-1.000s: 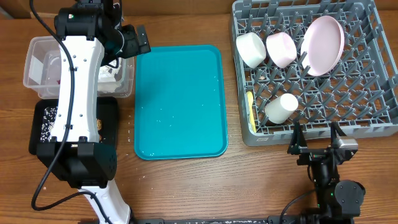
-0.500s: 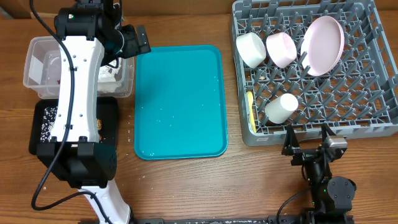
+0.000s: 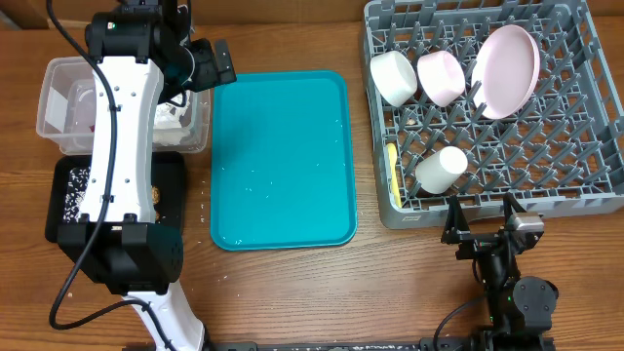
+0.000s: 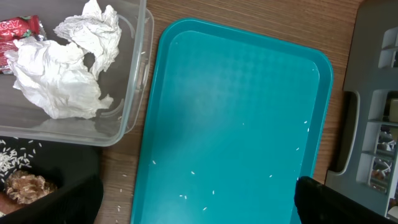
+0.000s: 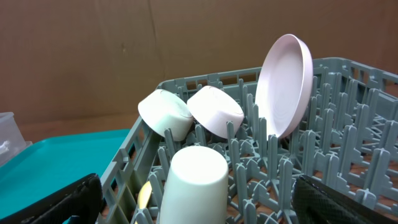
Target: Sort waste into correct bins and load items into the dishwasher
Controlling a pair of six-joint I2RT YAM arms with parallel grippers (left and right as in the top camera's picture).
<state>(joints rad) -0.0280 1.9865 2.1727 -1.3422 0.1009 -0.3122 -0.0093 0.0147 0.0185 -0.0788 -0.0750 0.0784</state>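
Observation:
The clear tub (image 4: 134, 81) holds the crumpled white napkin (image 4: 62, 68) and the red wrapper (image 4: 18, 28). In the black tray (image 4: 56, 158) lie a brown food chunk (image 4: 28, 186) and rice (image 4: 9, 162). My left gripper (image 4: 199, 211) hangs open and empty over the teal tray's (image 4: 236, 124) far-left part. In the dish rack (image 3: 575, 185) stand the white bowl (image 3: 394, 76), pink bowl (image 3: 441, 76), pink plate (image 3: 507, 70), white cup (image 3: 441, 168) and yellow spoon (image 3: 393, 174). My right gripper (image 3: 483, 232) is open and empty just outside the rack's front edge, facing the cup (image 5: 193, 180).
A few rice grains (image 4: 193, 199) lie scattered on the teal tray (image 3: 283, 156) and on the wood beside it. The left arm (image 3: 122, 146) stretches over the black tray (image 3: 68, 229) and the clear tub (image 3: 54, 107). A brown wall stands behind the rack.
The right gripper shifted slightly left along the rack's front edge, then held still. The left arm and all objects stayed put.

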